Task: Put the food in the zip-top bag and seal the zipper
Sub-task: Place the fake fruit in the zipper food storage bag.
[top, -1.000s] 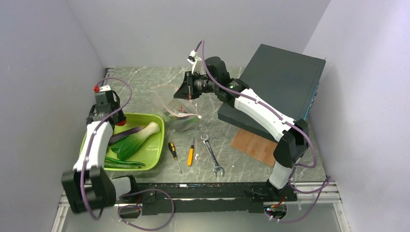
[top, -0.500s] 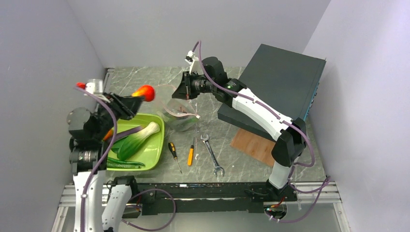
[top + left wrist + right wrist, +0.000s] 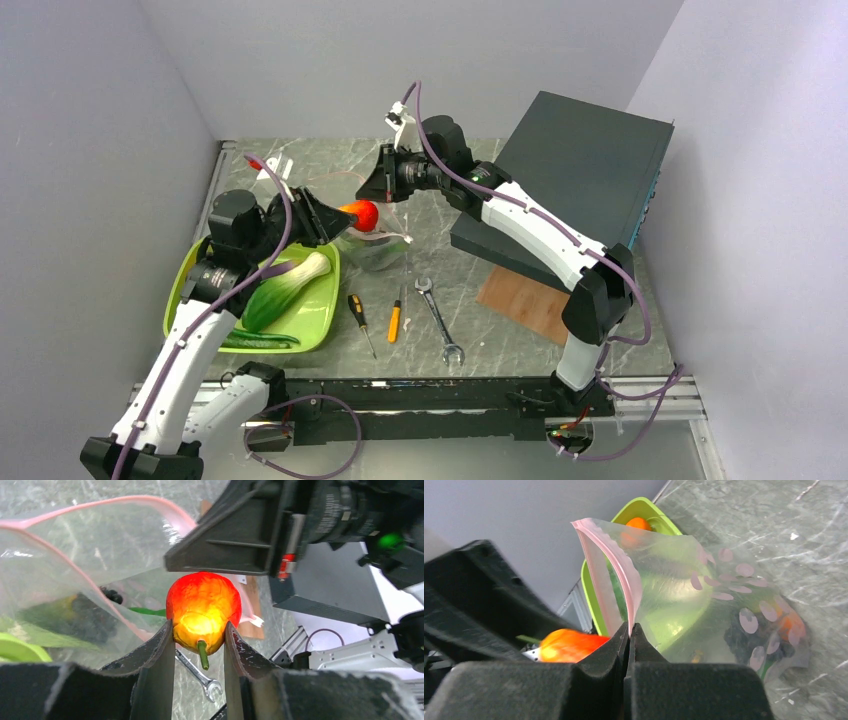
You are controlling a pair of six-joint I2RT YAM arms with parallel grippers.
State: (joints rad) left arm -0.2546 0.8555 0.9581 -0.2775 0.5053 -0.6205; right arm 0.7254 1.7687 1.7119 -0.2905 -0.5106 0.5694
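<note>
My left gripper (image 3: pixel 347 217) is shut on a red-orange toy fruit (image 3: pixel 202 609) with a green stem and holds it in the air at the mouth of the clear zip-top bag (image 3: pixel 75 565). The fruit also shows in the top view (image 3: pixel 362 213) and the right wrist view (image 3: pixel 566 645). My right gripper (image 3: pixel 629 630) is shut on the bag's pinkish zipper strip (image 3: pixel 616 570) and holds the mouth lifted off the table. Dark and orange food pieces (image 3: pixel 769 630) lie inside the bag. In the top view the right gripper (image 3: pixel 378 185) is just behind the fruit.
A lime-green tray (image 3: pixel 322 310) at the left holds a toy bok choy (image 3: pixel 280 290), a purple piece and green pods. Two screwdrivers (image 3: pixel 394 322) and a wrench (image 3: pixel 440 320) lie in front of the bag. A black box (image 3: pixel 585 170) and a wooden board (image 3: pixel 525 300) stand at the right.
My left arm has lifted the red-orange fruit from the tray's far end and swung it right, up to the bag's mouth. The right gripper has kept holding the bag's mouth up.
</note>
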